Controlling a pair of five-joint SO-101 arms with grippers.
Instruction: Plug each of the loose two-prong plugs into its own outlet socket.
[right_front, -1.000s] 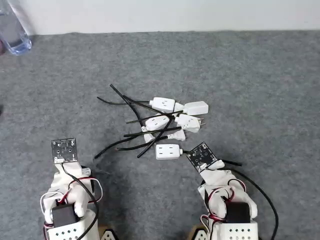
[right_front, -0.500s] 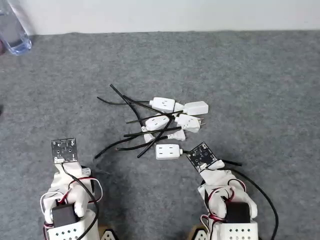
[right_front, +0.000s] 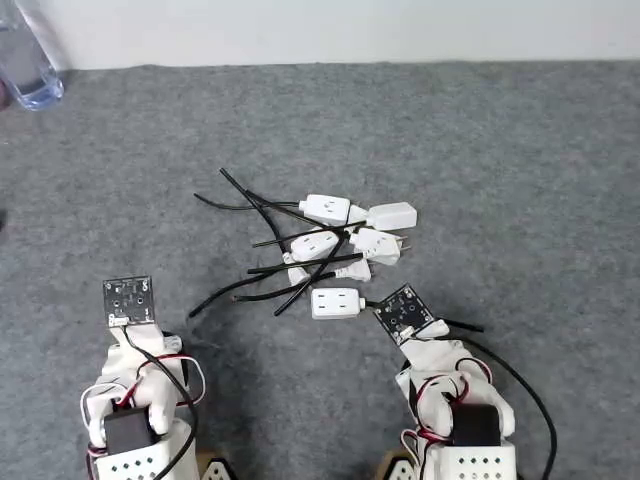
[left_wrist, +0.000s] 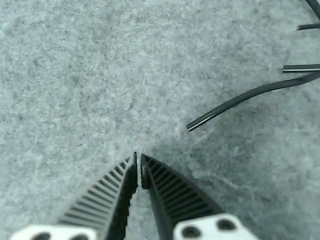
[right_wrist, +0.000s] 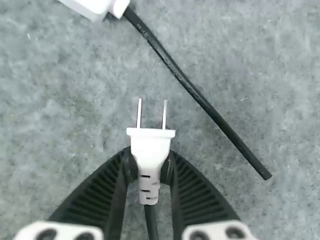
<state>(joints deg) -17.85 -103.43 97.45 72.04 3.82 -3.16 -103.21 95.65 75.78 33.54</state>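
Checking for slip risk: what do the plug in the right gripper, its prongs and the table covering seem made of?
Plug: smooth white moulded plastic, by its ribbed neck. Prongs: thin flat blades, pale and shiny, probably metal. Table covering: grey felt or short-pile carpet, by the fuzzy fibres.

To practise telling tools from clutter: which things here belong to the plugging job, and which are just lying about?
Belong to the job:
- plug, held in the right gripper
- sockets
- loose plugs
- cords

Just lying about:
- bottle, at the far corner
- mat, under everything
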